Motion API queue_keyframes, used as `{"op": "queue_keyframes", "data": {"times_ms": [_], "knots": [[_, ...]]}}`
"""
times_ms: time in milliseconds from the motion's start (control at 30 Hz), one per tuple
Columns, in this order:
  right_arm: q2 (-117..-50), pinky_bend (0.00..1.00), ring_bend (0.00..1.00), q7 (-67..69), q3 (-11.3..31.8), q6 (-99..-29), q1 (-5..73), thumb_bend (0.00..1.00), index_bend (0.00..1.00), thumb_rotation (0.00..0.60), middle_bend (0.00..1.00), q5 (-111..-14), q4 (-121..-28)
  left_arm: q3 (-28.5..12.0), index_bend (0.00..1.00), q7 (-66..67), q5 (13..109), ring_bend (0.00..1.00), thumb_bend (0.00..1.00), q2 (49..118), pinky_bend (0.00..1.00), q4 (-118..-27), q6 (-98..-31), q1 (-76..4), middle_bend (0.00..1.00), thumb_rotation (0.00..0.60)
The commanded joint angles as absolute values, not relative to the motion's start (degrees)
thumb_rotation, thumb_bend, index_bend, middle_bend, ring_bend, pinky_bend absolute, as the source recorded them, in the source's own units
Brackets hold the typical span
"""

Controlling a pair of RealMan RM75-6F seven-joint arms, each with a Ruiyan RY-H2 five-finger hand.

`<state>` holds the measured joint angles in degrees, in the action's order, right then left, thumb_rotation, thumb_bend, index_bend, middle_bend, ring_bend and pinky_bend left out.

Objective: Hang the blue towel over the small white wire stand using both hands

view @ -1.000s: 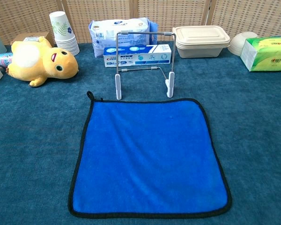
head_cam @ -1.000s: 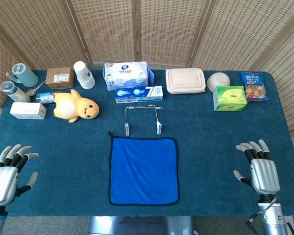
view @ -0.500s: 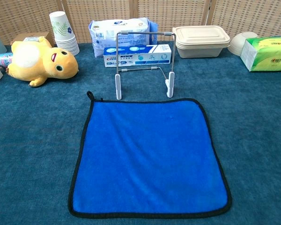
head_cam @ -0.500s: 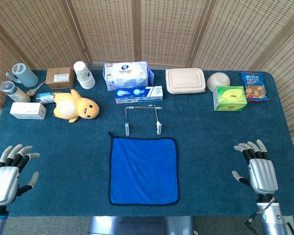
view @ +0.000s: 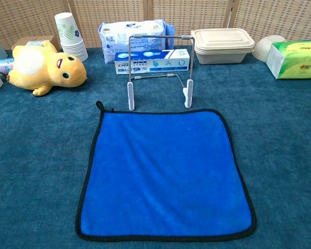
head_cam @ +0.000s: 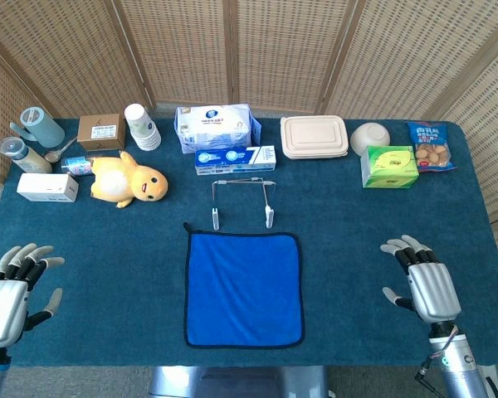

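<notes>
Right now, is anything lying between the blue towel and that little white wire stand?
Nothing visible. The blue towel lies flat directly in front of the wire stand, only bare tablecloth between them. Both hands, left and right, also have open table toward the towel.

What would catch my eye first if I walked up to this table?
Most likely the bright blue towel, lying flat in the middle of the dark table, with a small white wire stand just beyond it. Next, the two metal robot hands at the near edge, left hand and right hand, both empty with fingers spread. A yellow plush duck lies far left.
</notes>
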<state>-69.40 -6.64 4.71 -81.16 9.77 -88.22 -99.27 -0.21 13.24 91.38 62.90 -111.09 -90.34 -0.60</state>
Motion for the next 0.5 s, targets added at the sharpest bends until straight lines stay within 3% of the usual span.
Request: {"op": "queue_keyframes", "data": {"times_ms": [33,333,500], "knots": [[-69.14,0.25,0.18,-5.54,4.75,-80.36,10.62,0.15,0.27,0.6,0.26,-89.12,-98.75,-0.55,0.34,12.09,91.79,0.2,0.49,63.66,0.18,-110.42,-90.88,-0.61,0.26,0.6],[-69.43,0.25,0.18,-4.35,4.14,-77.68,13.8,0.12,0.27,0.6,0.26,-93.23,-97.44,-0.62,0.33,12.04,91.81,0.2,0.41,63.8,0.19,-110.24,-89.36,-1.49,0.25,0.6],[-70.8,0.25,0.18,-4.36,3.69,-75.09,16.55,0.01,0.27,0.6,0.26,-96.1,-96.41,-0.75,0.33,12.06,91.88,0.2,0.37,63.34,0.16,-110.79,-88.99,-1.82,0.25,0.6]]}}
